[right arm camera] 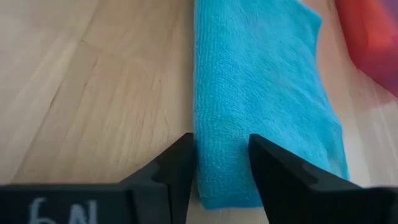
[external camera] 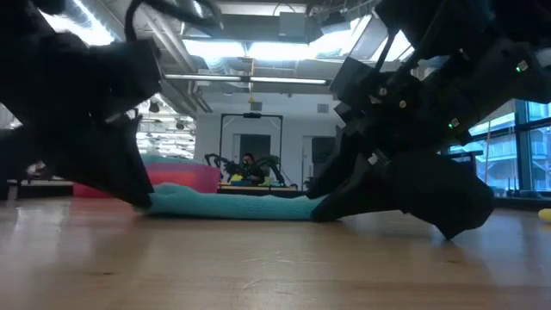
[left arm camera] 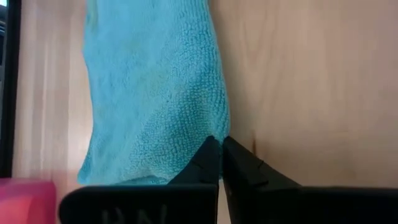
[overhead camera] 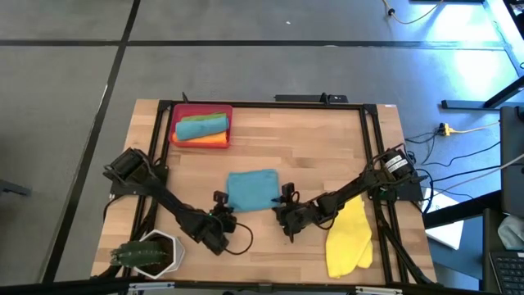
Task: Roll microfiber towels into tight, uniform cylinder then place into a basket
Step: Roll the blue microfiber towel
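Low view shows both grippers' tips; right gripper (right arm camera: pixel 219 163) straddles the teal towel (overhead camera: pixel 252 189) (jaws apart), left gripper (left arm camera: pixel 221 163) pinched.

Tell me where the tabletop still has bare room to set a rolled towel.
Bare wood lies right of the red basket along the far edge, and in the near middle between the two hands. It is crowded around the blue towel, where the left hand and right hand flank it. The yellow towel fills the near right; the plant pot fills the near left corner.

Two dark arms; black cables
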`<action>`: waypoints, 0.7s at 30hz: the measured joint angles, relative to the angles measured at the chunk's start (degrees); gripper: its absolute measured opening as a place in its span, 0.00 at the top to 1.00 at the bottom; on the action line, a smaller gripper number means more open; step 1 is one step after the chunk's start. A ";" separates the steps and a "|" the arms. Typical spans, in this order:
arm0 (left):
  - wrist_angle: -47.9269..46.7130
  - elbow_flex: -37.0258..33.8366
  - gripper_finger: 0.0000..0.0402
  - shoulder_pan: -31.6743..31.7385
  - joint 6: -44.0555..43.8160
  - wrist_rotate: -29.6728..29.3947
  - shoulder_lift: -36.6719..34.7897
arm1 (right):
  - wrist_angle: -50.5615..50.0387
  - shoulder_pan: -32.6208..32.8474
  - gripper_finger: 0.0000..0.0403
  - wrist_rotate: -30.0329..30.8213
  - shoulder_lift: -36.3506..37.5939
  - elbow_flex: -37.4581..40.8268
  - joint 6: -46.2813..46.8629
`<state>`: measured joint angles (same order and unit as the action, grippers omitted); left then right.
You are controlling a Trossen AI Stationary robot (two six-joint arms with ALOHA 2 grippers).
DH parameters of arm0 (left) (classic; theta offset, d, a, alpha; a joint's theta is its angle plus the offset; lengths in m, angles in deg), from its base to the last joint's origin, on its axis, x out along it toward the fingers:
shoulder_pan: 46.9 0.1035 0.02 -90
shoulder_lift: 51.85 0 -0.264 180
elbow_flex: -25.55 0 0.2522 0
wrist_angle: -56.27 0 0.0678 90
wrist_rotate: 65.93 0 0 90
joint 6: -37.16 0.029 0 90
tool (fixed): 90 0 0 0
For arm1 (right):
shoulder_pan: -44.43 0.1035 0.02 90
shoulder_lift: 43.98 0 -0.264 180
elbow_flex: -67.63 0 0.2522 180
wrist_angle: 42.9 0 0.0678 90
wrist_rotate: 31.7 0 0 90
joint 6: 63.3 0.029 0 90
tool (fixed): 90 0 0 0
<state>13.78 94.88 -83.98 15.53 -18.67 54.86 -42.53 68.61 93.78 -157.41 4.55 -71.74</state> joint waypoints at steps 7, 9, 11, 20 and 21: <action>-0.04 0.04 1.00 -1.63 -2.21 -1.32 -3.81 | 0.02 0.42 0.55 0.17 0.00 0.11 0.35; -0.02 0.04 1.00 -1.83 -2.23 -1.67 -4.80 | 0.02 0.70 0.52 0.24 0.00 0.11 0.37; -0.15 0.04 1.00 -1.86 -2.23 -1.70 -5.56 | 0.02 0.96 0.48 0.64 0.00 0.13 0.40; -0.57 0.04 1.00 -2.08 -2.23 -2.19 -7.26 | -0.09 1.75 0.41 3.67 0.00 0.13 0.43; -0.61 0.04 1.00 -2.12 -2.24 -2.20 -7.26 | -0.09 1.75 0.41 3.65 0.00 0.13 0.43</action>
<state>13.17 94.93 -86.10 13.29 -20.88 47.61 -42.62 70.36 97.43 -157.41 4.68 -71.31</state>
